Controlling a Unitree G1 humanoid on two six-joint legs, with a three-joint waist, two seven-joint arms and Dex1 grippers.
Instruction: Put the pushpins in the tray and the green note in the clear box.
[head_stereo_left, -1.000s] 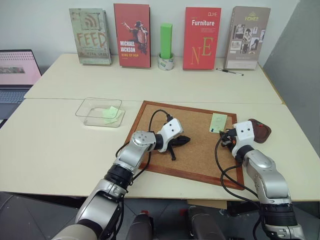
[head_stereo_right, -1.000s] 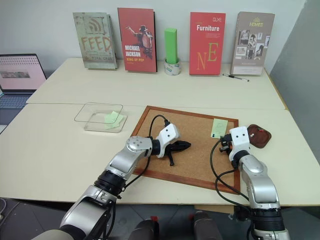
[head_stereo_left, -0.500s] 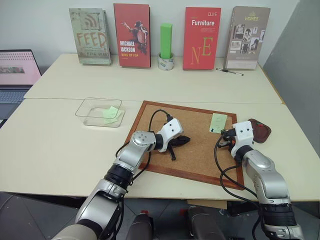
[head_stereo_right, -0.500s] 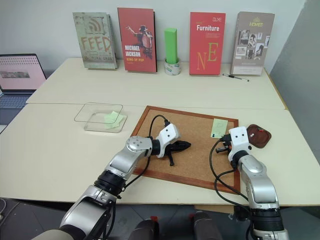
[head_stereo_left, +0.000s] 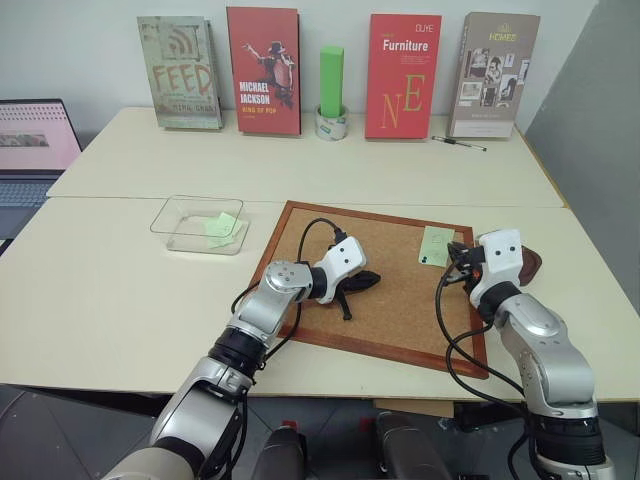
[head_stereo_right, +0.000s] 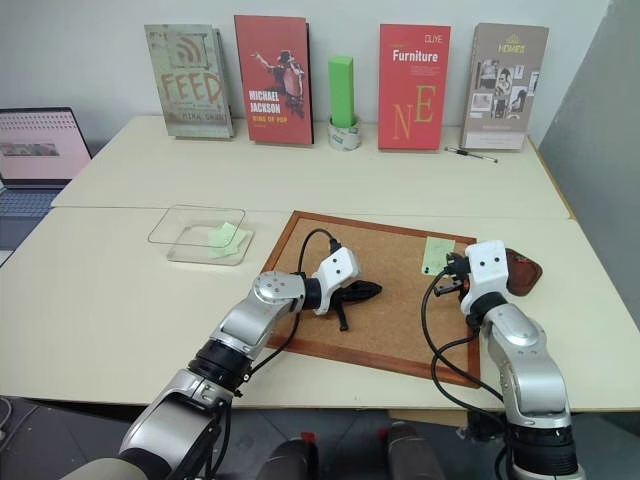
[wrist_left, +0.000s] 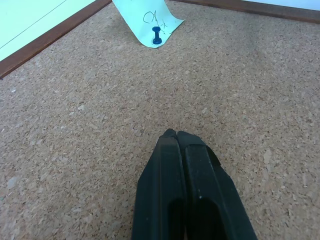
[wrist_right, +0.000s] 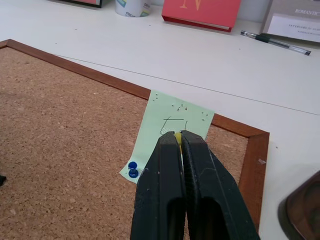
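Yellow pushpin (wrist_right: 177, 137) between right claw (wrist_right: 178, 137) tips.

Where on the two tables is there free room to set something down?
Free: the near table left of the wood-framed corkboard and below the clear plastic box; also the far table in front of the standing books. Crowded: the corkboard's right corner around the pale green note.

Pale green note (wrist_right: 167, 135) with faint dark scribbles and a blue pushpin (wrist_right: 132, 170) at its corner; a sliver of yellow (wrist_right: 177, 138) shows between the black fingers of the right gripper (wrist_right: 178, 137). Speckled tan corkboard (head_stereo_left: 400, 300) in a reddish-brown wood frame. Dark reddish-brown tray (head_stereo_left: 532, 262). Clear box (head_stereo_left: 185, 212) holding a second light green note (head_stereo_left: 220, 226). Left gripper (wrist_left: 175, 136) black
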